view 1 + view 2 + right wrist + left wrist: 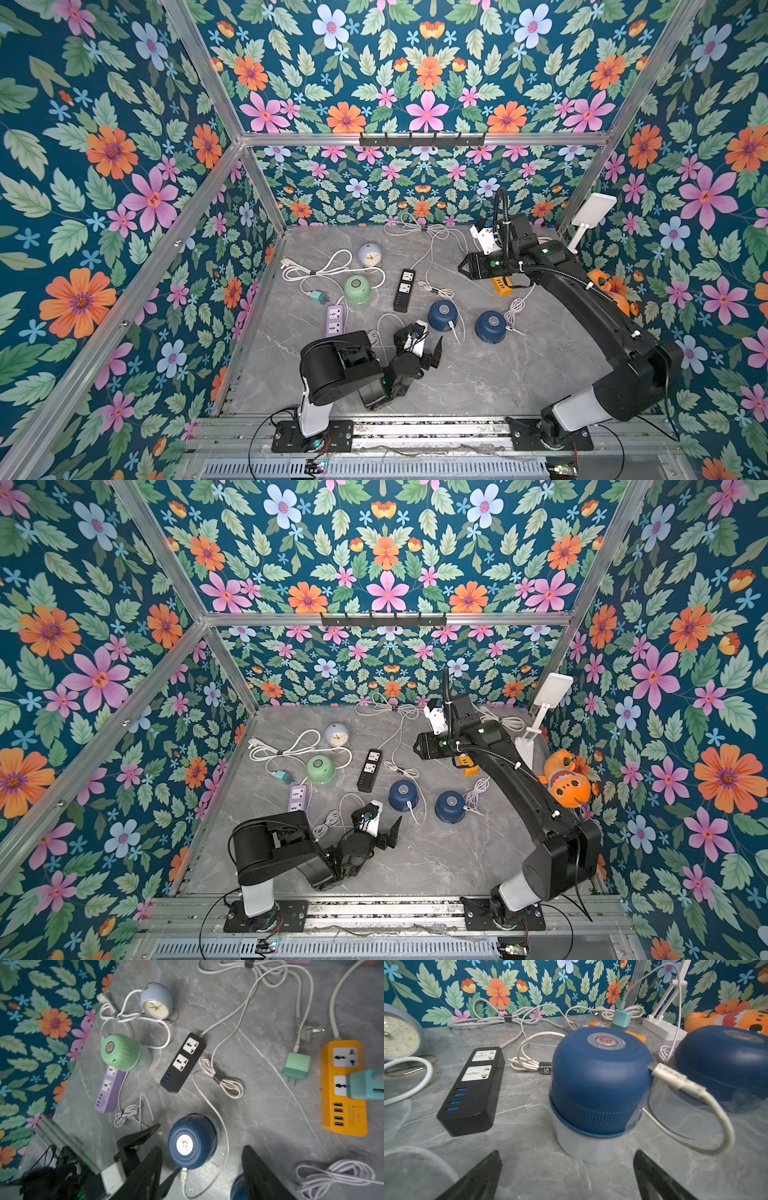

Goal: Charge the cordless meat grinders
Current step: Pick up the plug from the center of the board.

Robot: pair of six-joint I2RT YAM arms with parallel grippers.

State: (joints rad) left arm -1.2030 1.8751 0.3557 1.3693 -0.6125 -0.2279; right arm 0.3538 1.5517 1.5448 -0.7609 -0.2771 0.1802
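Two navy cordless meat grinders stand side by side: one has a white cable connector at its side, and the other is to its right. The mint green grinder sits further back left. My left gripper is low on the table just in front of the cabled navy grinder, open, with nothing between its fingers. High over the back of the table, my right gripper is open and empty, looking down on the navy grinders.
A black power strip, a purple strip and an orange strip lie among loose white cables. Also there are a pale blue clock, a green adapter, a white lamp and an orange plush.
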